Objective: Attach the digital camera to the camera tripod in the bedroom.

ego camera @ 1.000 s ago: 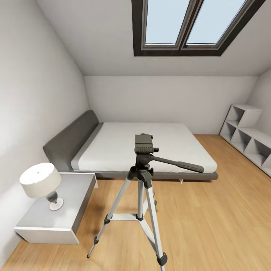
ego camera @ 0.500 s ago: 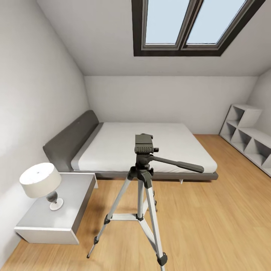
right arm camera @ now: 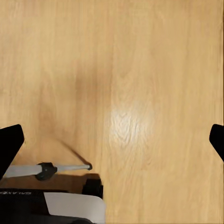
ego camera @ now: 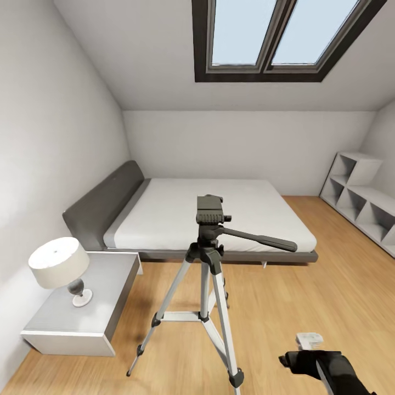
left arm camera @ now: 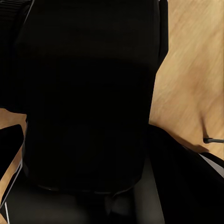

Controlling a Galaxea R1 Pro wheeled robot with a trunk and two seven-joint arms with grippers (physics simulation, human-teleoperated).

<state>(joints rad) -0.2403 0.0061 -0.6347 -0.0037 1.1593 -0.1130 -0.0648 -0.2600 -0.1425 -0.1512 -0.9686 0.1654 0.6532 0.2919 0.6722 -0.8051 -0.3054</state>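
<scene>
The right gripper (ego camera: 307, 351) has risen into the head view's lower right, its fingers (right arm camera: 10, 142) spread apart over the floor (ego camera: 307, 285). The camera tripod (ego camera: 208, 258) stands unmoved before the bed (ego camera: 208, 214). A black bulk, possibly the digital camera (left arm camera: 88, 93), blocks the left wrist view; that gripper's state is unclear.

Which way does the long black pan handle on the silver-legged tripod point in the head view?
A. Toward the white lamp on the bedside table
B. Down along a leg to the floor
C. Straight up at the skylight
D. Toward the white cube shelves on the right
D: the long black pan handle runs from the head of the silver-legged tripod toward the picture's right, the side where the white cube shelves stand.
</scene>
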